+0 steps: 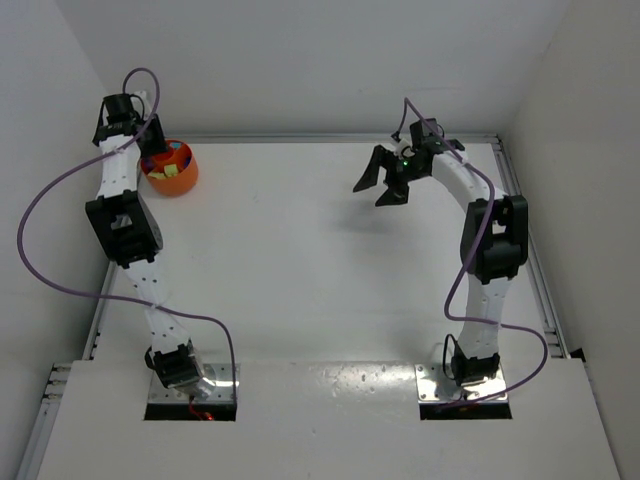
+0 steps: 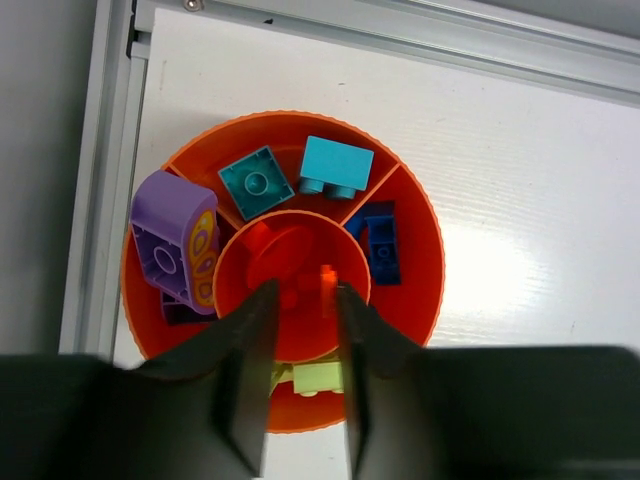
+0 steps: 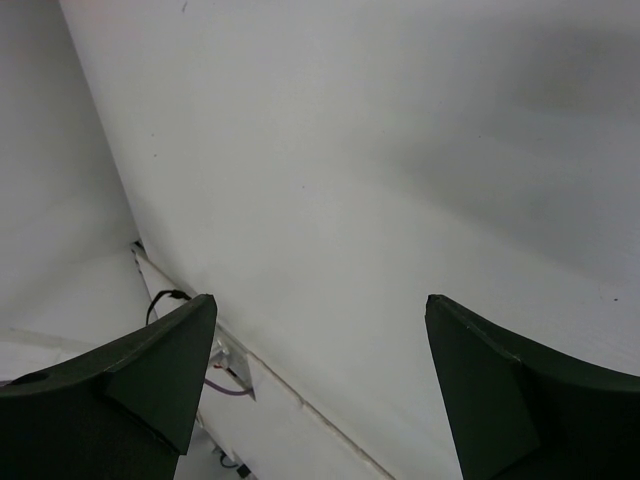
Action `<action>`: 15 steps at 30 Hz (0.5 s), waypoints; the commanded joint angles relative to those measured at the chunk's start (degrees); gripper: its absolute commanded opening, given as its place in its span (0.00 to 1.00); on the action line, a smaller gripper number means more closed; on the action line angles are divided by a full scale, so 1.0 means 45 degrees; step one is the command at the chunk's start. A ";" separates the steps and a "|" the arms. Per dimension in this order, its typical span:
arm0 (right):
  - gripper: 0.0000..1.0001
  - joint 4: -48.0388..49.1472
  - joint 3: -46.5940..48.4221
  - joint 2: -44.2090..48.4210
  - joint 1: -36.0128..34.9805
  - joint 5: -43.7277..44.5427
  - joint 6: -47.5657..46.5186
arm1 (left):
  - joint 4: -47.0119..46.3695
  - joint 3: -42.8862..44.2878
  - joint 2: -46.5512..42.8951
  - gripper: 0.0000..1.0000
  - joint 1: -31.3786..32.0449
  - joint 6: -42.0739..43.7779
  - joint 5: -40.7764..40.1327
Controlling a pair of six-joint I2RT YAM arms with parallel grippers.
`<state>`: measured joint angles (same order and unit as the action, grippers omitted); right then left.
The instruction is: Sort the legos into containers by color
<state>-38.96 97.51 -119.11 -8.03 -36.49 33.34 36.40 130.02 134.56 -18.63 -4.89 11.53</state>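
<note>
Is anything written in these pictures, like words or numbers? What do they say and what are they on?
None: no word, number or sign can be read in any view.
The purple brick in the orange bowl has a yellow and orange print on its side, but it looks like a pattern, not letters.
</note>
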 commanded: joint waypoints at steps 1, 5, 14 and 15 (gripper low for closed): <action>0.86 0.0377 -0.0107 0.0023 -0.0070 -0.0211 0.0071 | -0.0375 0.0191 -0.0332 0.31 0.0078 0.0168 -0.0179; 0.86 0.0493 -0.0107 0.0023 -0.0070 -0.0327 0.0071 | -0.0491 0.0074 -0.0585 0.12 0.0078 0.0168 -0.0296; 0.86 0.0494 -0.0107 0.0023 -0.0070 -0.0329 0.0071 | -0.0492 -0.0045 -0.0702 0.29 0.0078 0.0168 -0.0414; 0.86 0.0494 -0.0107 0.0023 -0.0070 -0.0445 0.0071 | -0.0492 -0.0045 -0.0703 0.29 0.0078 0.0168 -0.0414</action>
<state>-38.59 97.08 -119.11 -8.03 -36.80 33.41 35.90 129.99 134.56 -18.50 -4.14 9.98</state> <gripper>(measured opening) 0.854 0.290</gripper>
